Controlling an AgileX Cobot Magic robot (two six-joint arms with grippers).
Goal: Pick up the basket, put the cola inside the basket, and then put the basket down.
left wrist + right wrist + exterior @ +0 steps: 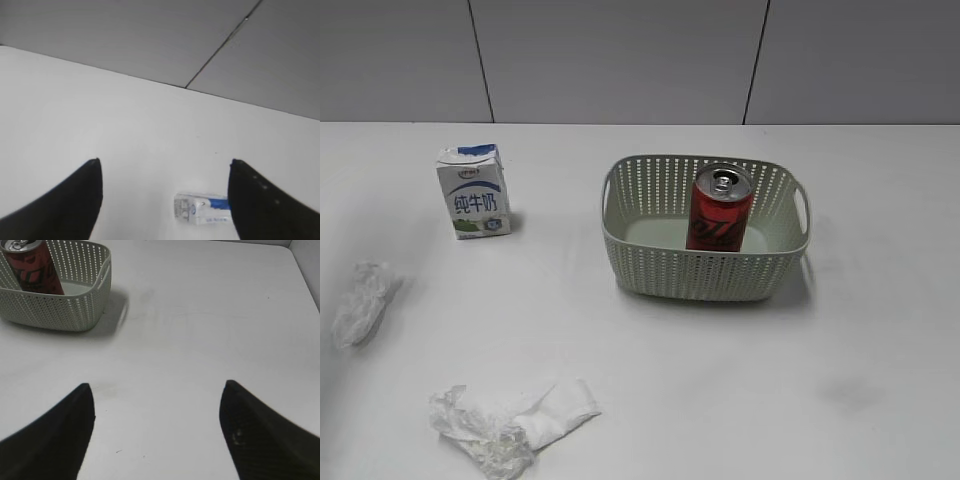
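Exterior view shows the cola [720,211] upright inside the basket [705,270] resting on the counter [740,380], so with the left pincer [165,167] and right pincer [157,390] both spread and empty, the task looks finished and calls for no further move.

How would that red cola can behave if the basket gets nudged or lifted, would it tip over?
The cola is tall and slim and stands upright on the floor of the basket, so a jolt could probably topple it. The walls rise past its middle, so it would likely just lean. Being round, it might roll once down.
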